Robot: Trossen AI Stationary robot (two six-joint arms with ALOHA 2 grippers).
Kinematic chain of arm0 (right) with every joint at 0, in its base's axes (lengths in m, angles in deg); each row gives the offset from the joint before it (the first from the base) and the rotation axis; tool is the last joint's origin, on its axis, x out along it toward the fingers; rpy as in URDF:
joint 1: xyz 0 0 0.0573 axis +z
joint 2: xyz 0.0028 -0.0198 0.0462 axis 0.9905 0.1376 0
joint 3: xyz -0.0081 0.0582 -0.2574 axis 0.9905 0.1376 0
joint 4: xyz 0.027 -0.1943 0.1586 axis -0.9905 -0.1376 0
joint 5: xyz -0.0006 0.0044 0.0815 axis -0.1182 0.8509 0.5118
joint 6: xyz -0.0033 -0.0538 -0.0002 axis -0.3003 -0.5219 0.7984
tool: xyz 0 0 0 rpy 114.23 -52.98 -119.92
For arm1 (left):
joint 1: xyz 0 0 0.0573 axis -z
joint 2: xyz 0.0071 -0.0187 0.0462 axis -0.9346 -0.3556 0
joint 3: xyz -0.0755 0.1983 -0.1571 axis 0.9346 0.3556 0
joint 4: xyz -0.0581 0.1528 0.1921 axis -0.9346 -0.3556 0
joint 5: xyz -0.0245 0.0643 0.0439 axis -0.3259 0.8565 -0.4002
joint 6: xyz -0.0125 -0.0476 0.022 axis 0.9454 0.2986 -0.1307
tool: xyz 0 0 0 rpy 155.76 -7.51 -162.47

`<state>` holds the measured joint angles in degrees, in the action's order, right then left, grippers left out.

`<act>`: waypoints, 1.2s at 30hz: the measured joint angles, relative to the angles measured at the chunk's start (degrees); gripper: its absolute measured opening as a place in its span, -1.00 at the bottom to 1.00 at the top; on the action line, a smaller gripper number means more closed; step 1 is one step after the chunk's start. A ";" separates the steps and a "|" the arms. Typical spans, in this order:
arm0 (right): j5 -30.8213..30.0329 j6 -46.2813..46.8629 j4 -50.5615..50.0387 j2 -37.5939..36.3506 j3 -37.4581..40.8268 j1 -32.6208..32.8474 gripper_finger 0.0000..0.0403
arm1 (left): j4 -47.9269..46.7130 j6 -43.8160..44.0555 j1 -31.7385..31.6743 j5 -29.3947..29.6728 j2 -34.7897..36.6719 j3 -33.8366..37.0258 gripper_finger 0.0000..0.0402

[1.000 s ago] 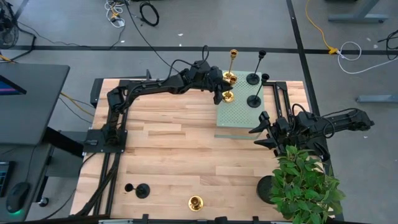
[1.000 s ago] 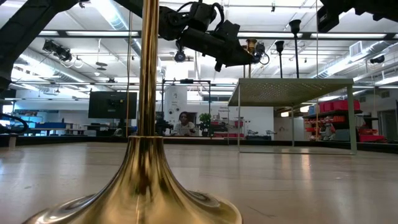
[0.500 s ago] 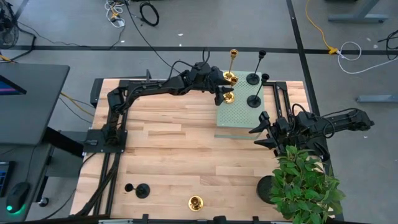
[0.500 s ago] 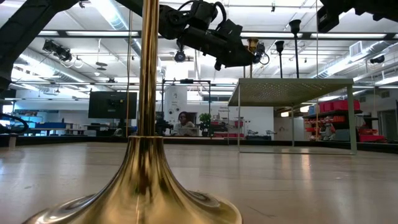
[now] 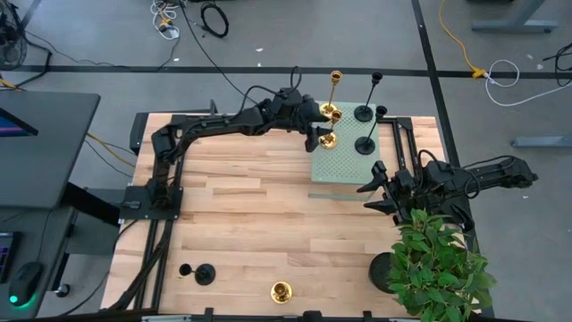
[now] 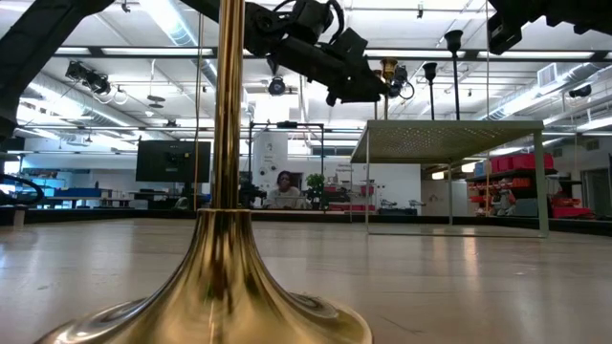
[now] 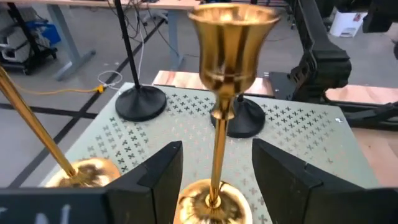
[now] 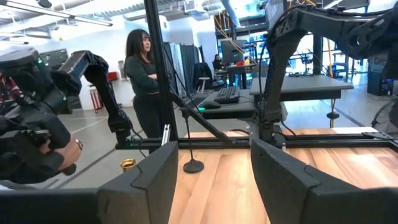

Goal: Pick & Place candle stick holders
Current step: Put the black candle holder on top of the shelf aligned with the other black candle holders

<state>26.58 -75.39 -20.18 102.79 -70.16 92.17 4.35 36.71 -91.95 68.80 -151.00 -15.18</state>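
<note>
A raised perforated green platform [image 5: 344,161] at the table's far right carries two gold candle stick holders [image 5: 327,139] [image 5: 332,109] and two black ones [image 5: 364,114] [image 5: 365,144], all upright on their round bases. My left gripper [image 7: 214,152] is open. Its fingers stand on either side of the nearer gold holder's stem [image 7: 217,149] without touching it. Near the table's front edge stand a black holder [image 5: 204,275] and a gold holder [image 5: 281,291]. My right gripper [image 5: 371,192] waits open beside the platform's near right corner, with nothing between its fingers [image 8: 149,174].
A black plant pot [image 5: 384,273] with a leafy plant [image 5: 438,268] stands at the near right corner, close to my right arm. Bare wood [image 5: 250,215] lies between the platform and the front holders. A person [image 8: 146,74] stands beyond the table.
My left gripper has opened and let go of the gold holder's stem. The holder stays upright on the platform, where it stood a second ago. My right arm has kept still.
</note>
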 joint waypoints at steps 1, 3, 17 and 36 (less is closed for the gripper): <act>0.00 0.00 0.00 0.01 0.00 0.00 0.01 | -0.39 -0.55 0.02 0.26 0.23 0.00 -0.03; 0.00 0.00 0.00 0.02 0.00 0.01 0.01 | -3.20 -1.39 -0.21 0.26 1.26 0.01 -0.03; -1.51 -0.02 0.06 0.00 0.00 -0.01 0.01 | -27.92 -5.69 -0.77 0.99 11.71 -0.02 -0.03; -3.01 1.61 0.19 0.01 -0.02 -0.01 0.01 | -38.59 -4.46 10.55 -10.72 30.02 25.58 -0.12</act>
<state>23.57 -73.78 -19.99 102.80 -70.18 92.16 -34.24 32.25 -81.40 58.08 -120.97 10.40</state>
